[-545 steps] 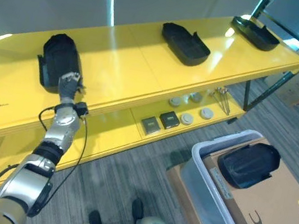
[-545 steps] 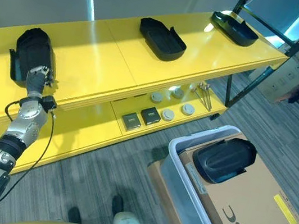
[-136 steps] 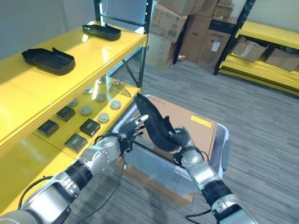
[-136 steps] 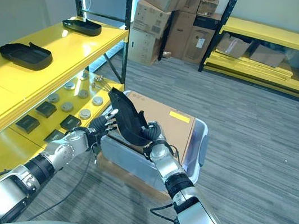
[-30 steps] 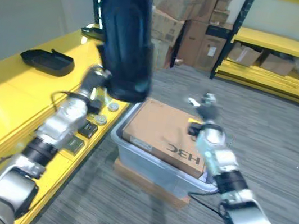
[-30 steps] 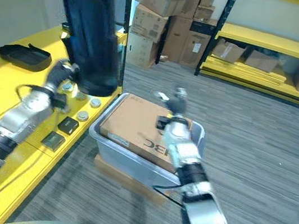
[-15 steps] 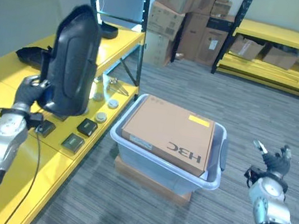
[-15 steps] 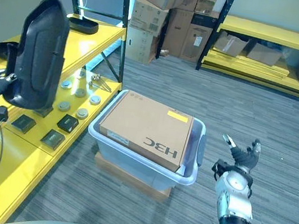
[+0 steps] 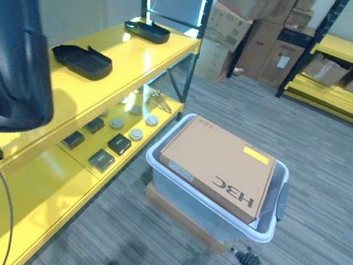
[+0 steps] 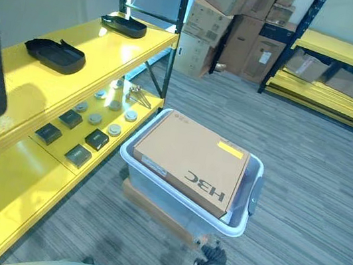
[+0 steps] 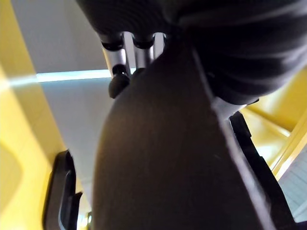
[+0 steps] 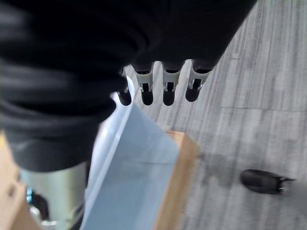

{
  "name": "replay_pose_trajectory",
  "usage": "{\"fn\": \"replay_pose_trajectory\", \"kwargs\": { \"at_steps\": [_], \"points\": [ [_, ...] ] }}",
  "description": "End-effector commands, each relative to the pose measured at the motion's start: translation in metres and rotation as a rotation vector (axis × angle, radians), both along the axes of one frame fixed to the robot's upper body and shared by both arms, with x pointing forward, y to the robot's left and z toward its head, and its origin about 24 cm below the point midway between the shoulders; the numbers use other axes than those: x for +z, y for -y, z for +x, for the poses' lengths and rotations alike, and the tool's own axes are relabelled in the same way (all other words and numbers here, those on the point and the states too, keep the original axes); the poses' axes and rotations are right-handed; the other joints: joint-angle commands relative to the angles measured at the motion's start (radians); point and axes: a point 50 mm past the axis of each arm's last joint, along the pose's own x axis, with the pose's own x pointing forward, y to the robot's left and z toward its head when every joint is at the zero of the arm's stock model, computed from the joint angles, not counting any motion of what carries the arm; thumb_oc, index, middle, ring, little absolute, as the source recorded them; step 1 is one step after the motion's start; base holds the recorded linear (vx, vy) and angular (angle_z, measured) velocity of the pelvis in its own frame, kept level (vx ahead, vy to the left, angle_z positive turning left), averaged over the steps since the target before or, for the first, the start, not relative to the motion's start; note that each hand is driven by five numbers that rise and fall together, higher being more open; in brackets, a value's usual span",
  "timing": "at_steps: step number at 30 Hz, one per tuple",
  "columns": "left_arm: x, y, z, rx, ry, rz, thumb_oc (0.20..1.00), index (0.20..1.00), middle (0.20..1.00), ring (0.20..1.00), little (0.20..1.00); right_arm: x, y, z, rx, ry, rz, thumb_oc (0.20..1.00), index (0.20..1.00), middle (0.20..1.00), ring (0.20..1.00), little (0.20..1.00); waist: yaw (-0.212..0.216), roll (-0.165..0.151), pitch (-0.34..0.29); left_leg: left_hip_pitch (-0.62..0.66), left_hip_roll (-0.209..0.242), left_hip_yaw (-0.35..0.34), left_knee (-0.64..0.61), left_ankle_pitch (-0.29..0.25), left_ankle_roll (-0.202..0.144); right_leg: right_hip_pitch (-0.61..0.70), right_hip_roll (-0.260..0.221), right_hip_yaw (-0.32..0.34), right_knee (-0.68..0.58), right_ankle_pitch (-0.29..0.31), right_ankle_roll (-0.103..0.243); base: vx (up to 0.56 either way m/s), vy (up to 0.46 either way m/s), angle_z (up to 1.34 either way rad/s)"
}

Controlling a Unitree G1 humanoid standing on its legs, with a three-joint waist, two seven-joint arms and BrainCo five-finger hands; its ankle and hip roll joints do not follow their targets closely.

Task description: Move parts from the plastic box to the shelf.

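1. Robot hand, left [image 11: 125, 62]: fingers wrapped over the edge of a big black moulded part [image 9: 9, 45], carried upright w/ its length vertical, prob. so it clears the shelf lip before being laid down.
2. Part is up at far left, over the yellow shelf [image 9: 74, 99], not yet set down.
3. Two black tray-like parts [image 9: 80, 60] [image 9: 147, 30] already lie flat along the top shelf, well apart; free space nearer the robot looks like the drop spot.
4. Right robot hand [image 12: 165, 84]: fingers hanging relaxed, holding nothing, low beside the plastic box [image 10: 247, 197].
5. Cardboard box [image 10: 192, 162] sits in the plastic box.
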Motion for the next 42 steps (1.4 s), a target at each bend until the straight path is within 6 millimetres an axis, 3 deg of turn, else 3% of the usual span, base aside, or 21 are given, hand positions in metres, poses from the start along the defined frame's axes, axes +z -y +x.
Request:
{"fn": "replay_pose_trajectory", "kwargs": {
  "at_steps": [1, 2, 4, 5, 9, 11, 13, 15, 18, 25, 28, 31, 33, 34, 35, 37, 39, 42],
  "points": [
    [0.036, 0.000, -0.005, 0.036, 0.153, 0.137, 0.200, 0.200, 0.200, 0.200, 0.200, 0.004, 0.007, 0.008, 0.124, -0.006, -0.049, 1.000, 1.000, 1.000, 1.000, 1.000, -0.001, 0.015, -0.009, -0.075, -0.032, -0.127, -0.003, 0.006, 0.041, 0.060, -0.069, -0.004, 0.002, -0.080, 0.101, 0.02, 0.011, 0.34],
    [0.036, 0.000, -0.006, 0.034, 0.153, 0.137, 0.200, 0.200, 0.200, 0.200, 0.200, 0.003, 0.006, 0.005, 0.128, -0.016, -0.051, 1.000, 1.000, 1.000, 1.000, 1.000, -0.003, 0.016, -0.010, -0.078, -0.034, -0.137, -0.003, 0.007, 0.042, 0.060, -0.065, 0.001, 0.002, -0.082, 0.098, 0.06, 0.008, 0.49],
    [0.032, 0.006, 0.004, -0.025, 0.156, 0.115, 0.200, 0.200, 0.200, 0.200, 0.200, -0.015, 0.010, -0.032, 0.101, -0.120, -0.044, 1.000, 1.000, 1.000, 1.000, 1.000, -0.035, 0.033, -0.010, -0.096, -0.056, -0.273, -0.003, 0.024, 0.047, 0.049, 0.016, 0.120, 0.025, -0.121, 0.050, 0.07, 0.006, 1.38],
    [0.033, 0.008, 0.006, -0.031, 0.160, 0.114, 0.200, 0.200, 0.200, 0.200, 0.200, -0.017, 0.010, -0.039, 0.110, -0.139, -0.043, 1.000, 1.000, 1.000, 1.000, 1.000, -0.034, 0.034, -0.006, -0.100, -0.060, -0.296, -0.003, 0.029, 0.048, 0.045, 0.029, 0.139, 0.036, -0.129, 0.042, 0.02, -0.008, 2.43],
    [0.034, 0.021, 0.008, -0.075, 0.196, 0.114, 0.200, 0.200, 0.200, 0.200, 0.200, -0.027, 0.009, -0.061, 0.179, -0.221, -0.039, 1.000, 1.000, 1.000, 1.000, 1.000, -0.007, 0.037, 0.022, -0.120, -0.064, -0.385, -0.003, 0.055, 0.035, 0.035, 0.072, 0.138, 0.087, -0.169, 0.009, -0.03, -0.043, 1.67],
    [0.034, 0.023, 0.007, -0.086, 0.200, 0.118, 0.200, 0.200, 0.200, 0.200, 0.200, -0.029, 0.008, -0.063, 0.207, -0.239, -0.046, 1.000, 1.000, 1.000, 1.000, 1.000, 0.009, 0.039, 0.032, -0.127, -0.063, -0.400, -0.003, 0.066, 0.029, 0.038, 0.084, 0.128, 0.093, -0.179, -0.003, -0.03, 0.006, 0.79],
    [0.034, 0.027, 0.006, -0.104, 0.207, 0.096, 0.200, 0.200, 0.200, 0.200, 0.200, -0.029, 0.012, -0.067, 0.222, -0.257, -0.064, 1.000, 1.000, 1.000, 1.000, 1.000, 0.015, 0.042, 0.045, -0.146, -0.042, -0.371, -0.003, 0.086, 0.010, 0.047, 0.091, 0.069, 0.104, -0.194, -0.016, -0.02, 0.060, 1.15],
    [0.032, 0.032, 0.007, -0.143, 0.212, 0.080, 0.200, 0.200, 0.200, 0.200, 0.200, -0.029, 0.014, -0.074, 0.200, -0.265, -0.073, 1.000, 1.000, 1.000, 1.000, 1.000, 0.004, 0.044, 0.054, -0.165, -0.020, -0.298, -0.003, 0.098, -0.002, 0.062, 0.087, 0.005, 0.107, -0.199, -0.021, 0.01, 0.126, 1.39],
    [0.024, 0.047, 0.016, -0.262, 0.218, 0.045, 0.200, 0.200, 0.200, 0.200, 0.200, -0.031, 0.016, -0.093, 0.101, -0.283, -0.095, 1.000, 1.000, 1.000, 1.000, 1.000, -0.016, 0.053, 0.066, -0.188, 0.017, -0.140, -0.003, 0.109, -0.014, 0.086, 0.057, -0.111, 0.130, -0.214, -0.021, 0.07, 0.298, 2.18],
    [0.016, 0.052, 0.015, -0.281, 0.193, 0.046, 0.200, 0.200, 0.200, 0.200, 0.200, -0.032, 0.022, -0.095, 0.109, -0.300, -0.106, 1.000, 1.000, 1.000, 1.000, 1.000, 0.012, 0.067, 0.057, -0.131, -0.044, -0.127, 0.007, 0.053, 0.027, 0.114, -0.029, -0.128, 0.152, -0.211, 0.017, 0.20, 0.327, 0.51],
    [0.016, 0.051, 0.018, -0.301, 0.166, 0.057, 0.200, 0.200, 0.200, 0.200, 0.200, -0.032, 0.019, -0.089, 0.115, -0.279, -0.087, 1.000, 1.000, 1.000, 1.000, 1.000, 0.013, 0.066, 0.056, -0.117, -0.094, -0.132, 0.040, 0.024, 0.072, 0.119, -0.093, -0.096, 0.220, -0.197, 0.049, 0.29, 0.448, 0.19],
    [0.019, 0.056, 0.028, -0.324, 0.162, 0.043, 0.200, 0.200, 0.200, 0.200, 0.200, -0.030, 0.022, -0.080, 0.086, -0.241, -0.079, 1.000, 1.000, 1.000, 1.000, 1.000, -0.009, 0.074, 0.064, -0.098, -0.167, -0.164, 0.049, 0.006, 0.142, 0.047, -0.184, -0.023, 0.427, -0.071, 0.059, 0.23, 0.442, 0.32],
    [0.018, 0.059, 0.031, -0.320, 0.145, 0.059, 0.200, 0.200, 0.200, 0.200, 0.200, -0.028, 0.023, -0.077, 0.059, -0.218, -0.071, 1.000, 1.000, 1.000, 1.000, 1.000, -0.024, 0.085, 0.077, -0.079, -0.197, -0.184, 0.046, -0.003, 0.168, -0.023, -0.201, 0.035, 0.573, -0.031, 0.051, 0.20, 0.332, 0.48],
    [0.014, 0.059, 0.030, -0.319, 0.127, 0.055, 0.200, 0.200, 0.200, 0.200, 0.200, -0.027, 0.023, -0.075, 0.047, -0.197, -0.059, 1.000, 1.000, 1.000, 1.000, 1.000, -0.050, 0.098, 0.089, -0.051, -0.208, -0.191, 0.035, -0.006, 0.182, -0.116, -0.143, 0.103, 0.699, -0.009, 0.035, 0.26, 0.273, 0.20],
    [0.012, 0.061, 0.030, -0.317, 0.124, 0.047, 0.200, 0.200, 0.200, 0.200, 0.200, -0.025, 0.025, -0.071, 0.047, -0.175, -0.052, 1.000, 1.000, 1.000, 1.000, 1.000, -0.070, 0.103, 0.101, -0.037, -0.208, -0.189, 0.028, -0.014, 0.183, -0.166, -0.087, 0.115, 0.705, -0.017, 0.025, 0.24, 0.133, 0.13],
    [0.011, 0.064, 0.028, -0.302, 0.128, 0.042, 0.200, 0.200, 0.200, 0.200, 0.200, -0.022, 0.028, -0.059, 0.069, -0.138, -0.042, 1.000, 1.000, 1.000, 1.000, 1.000, -0.088, 0.085, 0.122, -0.027, -0.212, -0.161, 0.045, -0.051, 0.174, -0.210, -0.020, 0.090, 0.530, -0.010, 0.035, 0.19, -0.090, 0.46],
    [0.013, 0.068, 0.027, -0.306, 0.126, 0.048, 0.200, 0.200, 0.200, 0.200, 0.200, -0.020, 0.030, -0.055, 0.077, -0.119, -0.028, 1.000, 1.000, 1.000, 1.000, 1.000, -0.118, 0.052, 0.136, 0.002, -0.227, -0.178, 0.058, -0.089, 0.165, -0.212, 0.083, 0.101, 0.285, -0.022, 0.054, 0.27, -0.201, 0.40],
    [0.012, 0.073, 0.026, -0.324, 0.118, 0.048, 0.200, 0.200, 0.200, 0.200, 0.200, -0.021, 0.023, -0.057, 0.088, -0.116, -0.020, 1.000, 1.000, 1.000, 1.000, 1.000, -0.140, 0.035, 0.138, 0.036, -0.242, -0.211, 0.060, -0.108, 0.168, -0.221, 0.128, 0.115, 0.169, 0.007, 0.063, 0.30, -0.157, 0.14]
  ]
}}
